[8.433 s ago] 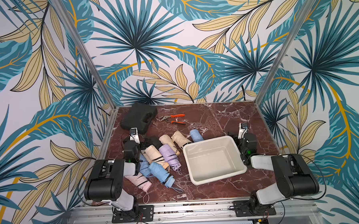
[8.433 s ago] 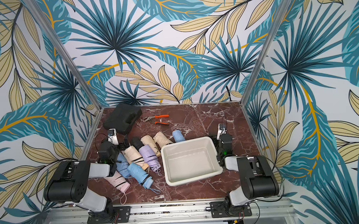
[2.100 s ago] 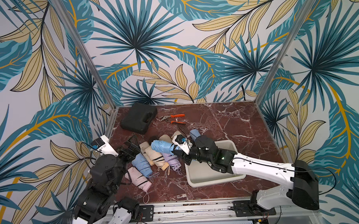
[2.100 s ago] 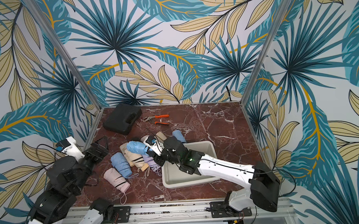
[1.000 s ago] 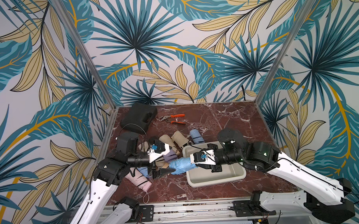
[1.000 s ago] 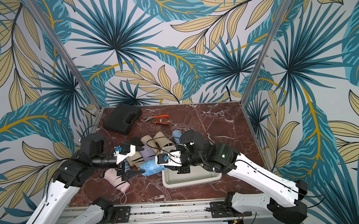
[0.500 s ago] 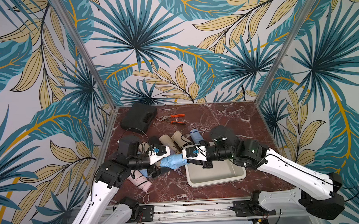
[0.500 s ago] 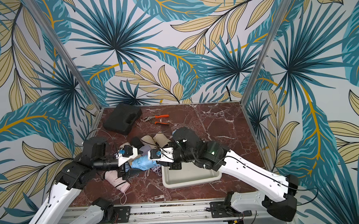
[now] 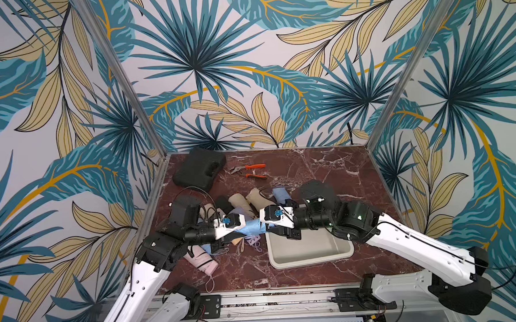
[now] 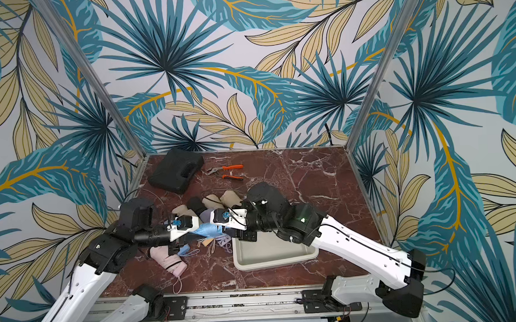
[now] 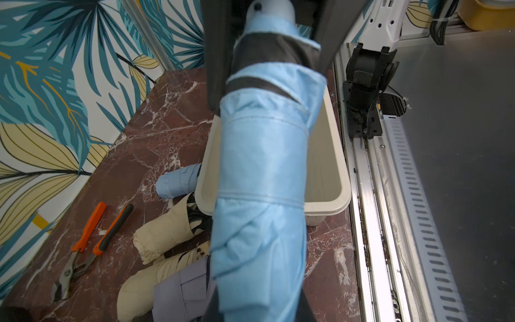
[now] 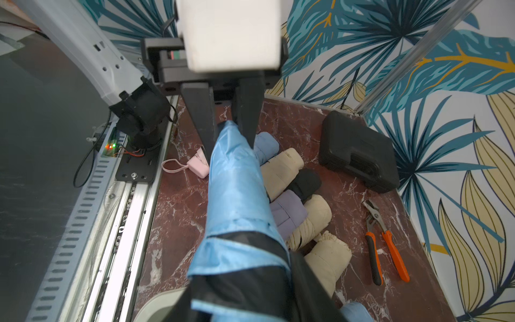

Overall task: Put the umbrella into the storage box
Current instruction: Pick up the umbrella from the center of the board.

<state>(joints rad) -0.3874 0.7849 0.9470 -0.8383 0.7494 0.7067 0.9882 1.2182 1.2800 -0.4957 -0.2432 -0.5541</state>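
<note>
Closing this past second, your left gripper [image 12: 232, 133] is pinching the tip of the light-blue folded fabric umbrella [image 9: 251, 228], which is hanging at the edge of the white rectangular plastic storage box [image 9: 312, 260]. Your right gripper [image 11: 269, 92] is flanking its handle end, and I cannot tell whether those jaws are gripping. Next, likely: you're swinging it over the rim.

Both arms are twins. The left arm [image 9: 139, 286] and right arm [image 9: 419, 246] have glossy white link shells with chunky matte-black joints between them. Thin black cables [image 9: 193, 187] loop off the joints and run along the white shells. Each wrist block is white with a small blue connector [image 9: 226, 220] on top. The left gripper [image 12: 230, 133] has a boxy white body, a black rail and two tapered dark fingers [image 12: 199, 111]. One black joint on the right arm shows a tiny green LED [image 9: 358, 216]. The bases are black, sitting on a black mounting plate [image 12: 136, 167] with a screw.
</note>
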